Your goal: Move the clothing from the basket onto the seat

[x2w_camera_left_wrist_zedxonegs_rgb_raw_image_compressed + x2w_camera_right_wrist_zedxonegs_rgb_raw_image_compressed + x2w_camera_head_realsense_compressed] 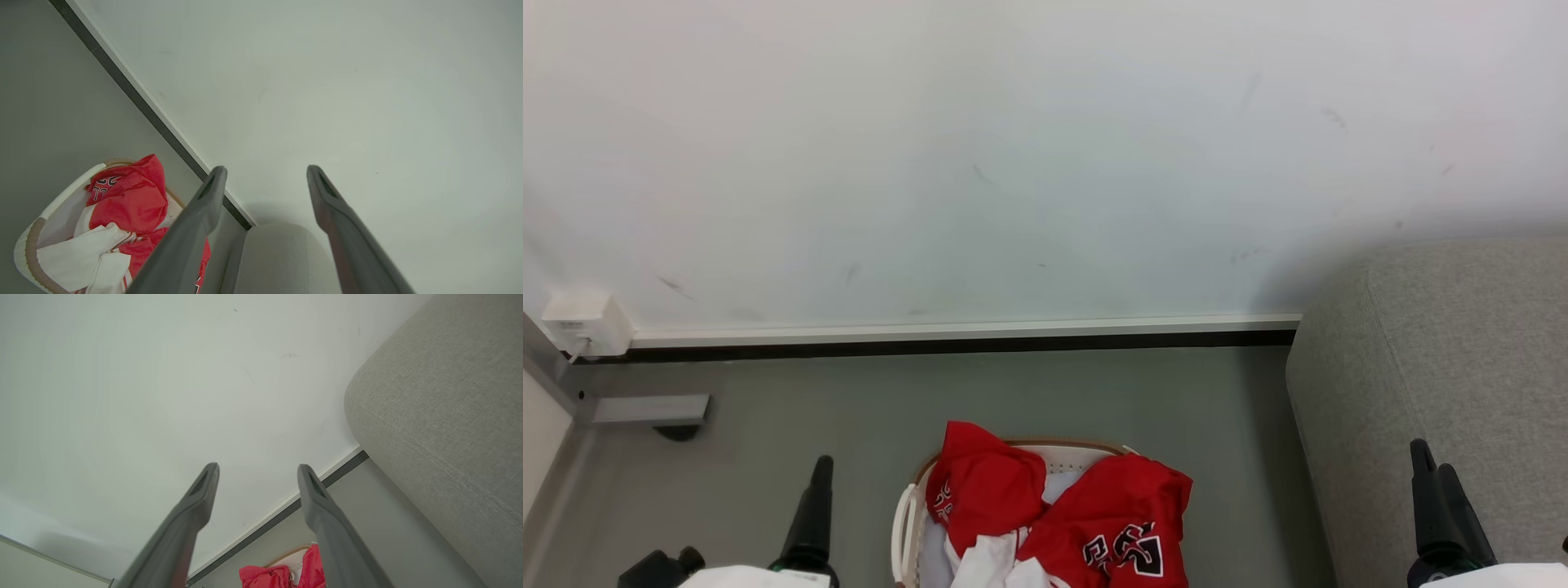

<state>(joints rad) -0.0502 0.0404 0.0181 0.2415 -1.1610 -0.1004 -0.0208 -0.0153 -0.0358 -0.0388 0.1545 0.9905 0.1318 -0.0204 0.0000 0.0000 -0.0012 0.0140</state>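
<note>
The clothing [1123, 506] lies heaped in the basket [904, 523] on the floor [768, 408], near the robot and between its two arms, red folds spilling over the rim; the sofa [1454, 343] stands to the right of the basket, its far end at the wall [1013, 163]; the left gripper [265, 173] hangs left of the basket, fingers spread wide, holding nothing; the right gripper [257, 468] hovers over the sofa's left edge, likewise spread and empty.

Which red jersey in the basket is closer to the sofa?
The jersey with large black-and-white lettering, at the right of the basket; the other jersey bunches at its left, away from the sofa.
</note>
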